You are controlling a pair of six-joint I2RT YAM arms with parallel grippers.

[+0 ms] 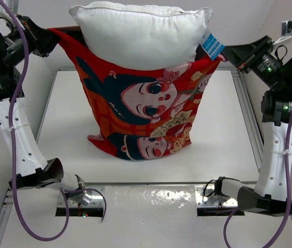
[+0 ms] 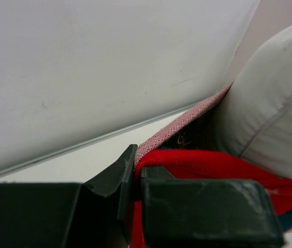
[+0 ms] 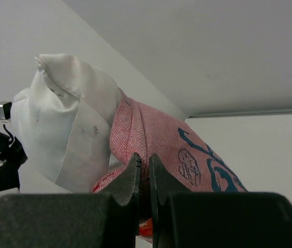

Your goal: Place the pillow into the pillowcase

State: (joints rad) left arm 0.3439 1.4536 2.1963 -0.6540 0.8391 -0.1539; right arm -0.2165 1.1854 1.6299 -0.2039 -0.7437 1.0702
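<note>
The red-orange printed fabric pillowcase (image 1: 135, 103) is held upright over the white table (image 1: 218, 139), stretched between both arms. Its upper left corner is clamped in the closed jaws of the left gripper (image 2: 137, 164), and its upper right corner is pinched likewise by the right gripper (image 3: 143, 164). The puffy plain white rectangular pillow (image 1: 141, 33) is seated in the open mouth, between the two grippers, with its upper part left projecting above the rim. Whether the lower end touches the table cannot be told.
</note>
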